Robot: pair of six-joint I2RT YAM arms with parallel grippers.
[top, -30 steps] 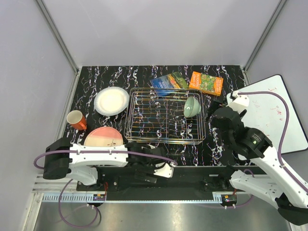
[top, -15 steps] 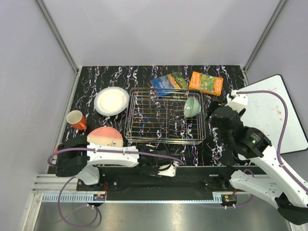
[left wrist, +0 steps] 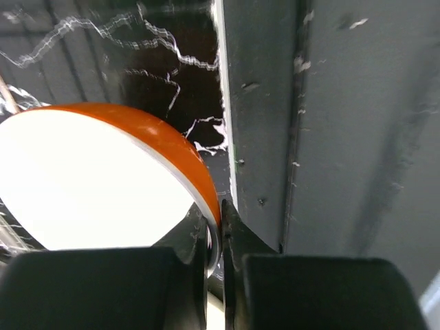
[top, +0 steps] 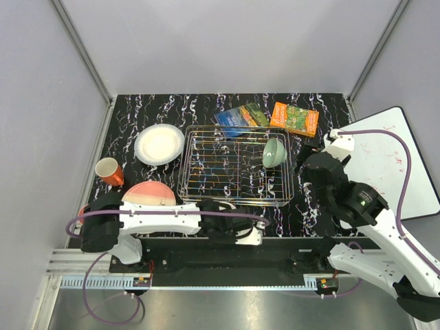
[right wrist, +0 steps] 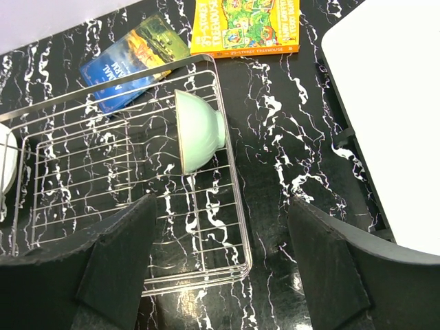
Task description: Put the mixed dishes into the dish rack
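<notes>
Two arms work from the near edge of the counter (right wrist: 275, 158). The left arm (top: 158, 216) lies low and stretched to the right along that edge, in front of the dish rack (top: 234, 168). From above, its wrist hides whatever it carries. In the left wrist view, the left end effector (left wrist: 221, 206) is pinched narrow on the rim of the orange-outside cream bowl (left wrist: 165, 148), one finger inside and one outside. The dark marbled counter and a grey strip lie behind the bowl.

The right arm (top: 364, 206) is bent up at the right side, its wrist to the right of the rack. The right end effector (right wrist: 221, 203) is spread wide and holds nothing.

The pale green bowl (right wrist: 199, 130) is tipped on its side inside the rack, near the far right corner. The white plate (top: 159, 144) lies on the counter left of the rack. The pink-and-cream plate (top: 146, 194) lies nearer, its near edge under the left arm.

Beyond the rack, the orange packet (right wrist: 244, 24) shows the word "TREEHOUSE". The blue packet (right wrist: 134, 58) has print too small to read. Red marks on the white board (right wrist: 392, 117) cannot be made out.
</notes>
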